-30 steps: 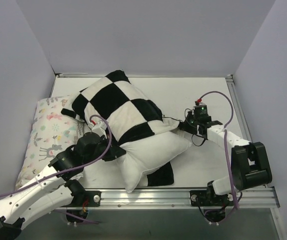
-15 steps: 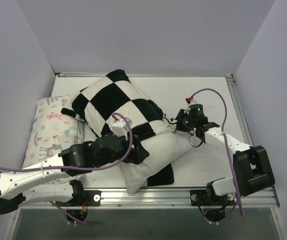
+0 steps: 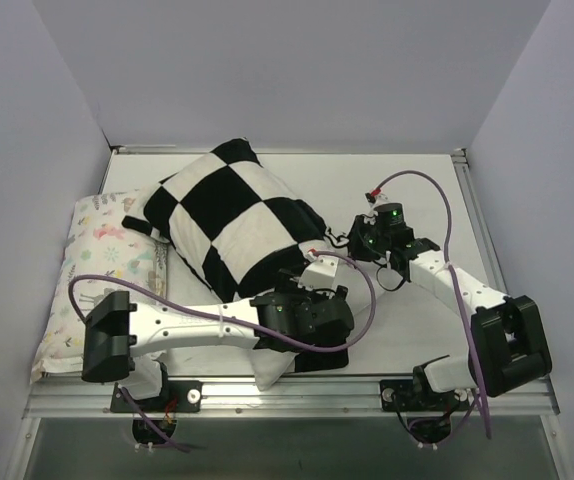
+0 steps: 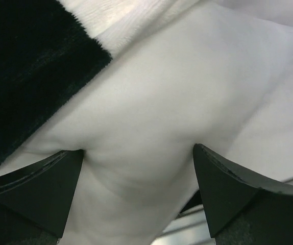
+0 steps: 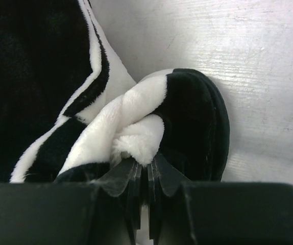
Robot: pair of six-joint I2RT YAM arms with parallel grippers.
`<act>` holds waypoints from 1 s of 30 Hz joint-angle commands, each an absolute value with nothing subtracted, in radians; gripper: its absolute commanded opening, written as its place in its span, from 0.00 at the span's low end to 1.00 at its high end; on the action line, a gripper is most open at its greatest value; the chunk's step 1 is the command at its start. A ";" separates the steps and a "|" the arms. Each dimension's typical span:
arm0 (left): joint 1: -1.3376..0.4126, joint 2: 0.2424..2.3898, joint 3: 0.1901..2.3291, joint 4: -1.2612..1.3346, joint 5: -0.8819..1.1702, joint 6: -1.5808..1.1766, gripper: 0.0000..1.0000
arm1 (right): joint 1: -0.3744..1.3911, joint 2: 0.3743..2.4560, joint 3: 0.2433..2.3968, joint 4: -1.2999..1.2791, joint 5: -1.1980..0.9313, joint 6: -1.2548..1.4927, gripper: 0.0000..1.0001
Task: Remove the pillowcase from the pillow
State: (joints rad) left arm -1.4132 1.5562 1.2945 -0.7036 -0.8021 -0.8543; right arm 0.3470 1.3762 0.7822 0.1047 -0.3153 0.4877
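The black and white checkered pillowcase (image 3: 227, 215) lies bunched at the table's middle, still over the far part of the white pillow (image 3: 270, 368). In the top view the pillow's near corner and right side show past my left arm. My left gripper (image 3: 317, 322) hangs over the pillow's bare end. In the left wrist view it (image 4: 139, 168) stands open, with pillow (image 4: 187, 87) bulging between the wide-apart fingers and the pillowcase (image 4: 29, 66) at upper left. My right gripper (image 3: 353, 245) is shut on a fold of the pillowcase's right edge. The right wrist view shows the gripper (image 5: 147, 171) pinching plush pillowcase (image 5: 136, 117).
A pale pillow printed with small animals (image 3: 97, 265) lies along the left wall. Bare white table (image 3: 407, 190) stretches behind and to the right of my right arm. A metal rail (image 3: 297, 395) runs along the near edge. Walls close in the left, back and right.
My left gripper has opened and its arm has swung right, across the pillow's bare end. My right gripper has shifted slightly left and away, still shut on the pillowcase edge.
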 commanded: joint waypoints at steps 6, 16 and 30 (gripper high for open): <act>-1.379 1.671 1.361 -0.787 -0.942 -0.870 0.22 | 0.376 1.304 0.865 0.061 -0.374 0.448 0.05; -1.614 1.569 1.424 -0.729 -0.723 -0.764 0.00 | 0.350 1.524 1.247 -0.142 -0.210 0.437 0.00; -1.493 1.482 1.250 -0.349 -0.488 -0.729 0.00 | 0.310 1.870 1.730 -0.330 -0.244 0.465 0.29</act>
State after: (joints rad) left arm -1.5402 1.5490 1.2816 -0.5369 -0.7280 -0.7361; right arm 0.3363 1.9282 1.6791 -0.4576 -0.2840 0.4530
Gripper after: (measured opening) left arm 0.039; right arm 0.246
